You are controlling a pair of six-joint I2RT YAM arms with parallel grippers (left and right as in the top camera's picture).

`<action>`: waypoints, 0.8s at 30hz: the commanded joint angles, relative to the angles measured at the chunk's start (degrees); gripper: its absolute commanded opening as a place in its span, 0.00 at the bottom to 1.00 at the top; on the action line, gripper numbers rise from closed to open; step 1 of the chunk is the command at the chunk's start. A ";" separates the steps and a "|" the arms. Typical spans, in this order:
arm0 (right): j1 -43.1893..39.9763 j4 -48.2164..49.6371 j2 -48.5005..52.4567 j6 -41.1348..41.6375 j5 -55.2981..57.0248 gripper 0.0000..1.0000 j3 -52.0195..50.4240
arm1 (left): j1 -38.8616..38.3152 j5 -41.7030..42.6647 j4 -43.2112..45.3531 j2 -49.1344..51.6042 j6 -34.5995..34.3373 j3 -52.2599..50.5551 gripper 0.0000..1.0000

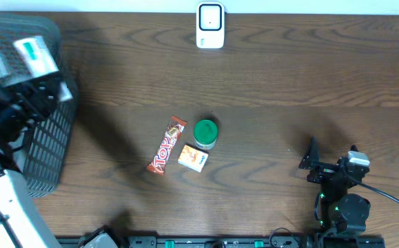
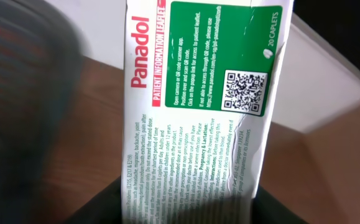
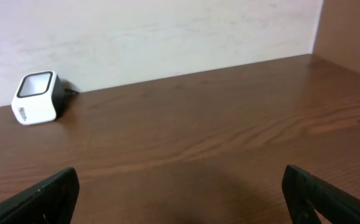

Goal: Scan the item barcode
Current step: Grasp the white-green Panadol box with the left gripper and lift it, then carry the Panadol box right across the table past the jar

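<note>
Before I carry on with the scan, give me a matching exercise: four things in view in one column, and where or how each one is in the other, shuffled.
Things
1. Panadol box
2. barcode scanner
3. green-lidded jar
4. right gripper

Place or state
a. open and empty, at the near right of the table
b. mid-table, beside the candy bar
c. held in the left gripper, over at the basket
d. at the far edge of the table, in the centre

Pairs: 1-c, 2-d, 3-b, 4-a
</note>
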 commanded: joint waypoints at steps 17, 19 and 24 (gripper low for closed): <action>-0.04 -0.04 -0.20 -0.46 -0.11 0.99 -0.22 | -28.81 3.93 -4.22 5.40 7.13 -5.16 0.51; -0.04 -0.04 -0.20 -0.46 -0.11 0.99 -0.22 | -30.71 3.93 -4.20 6.56 7.30 -5.99 0.51; -0.04 -0.07 -0.20 -0.46 -0.13 0.99 -0.22 | -35.17 3.93 -4.20 9.42 7.30 -7.85 0.50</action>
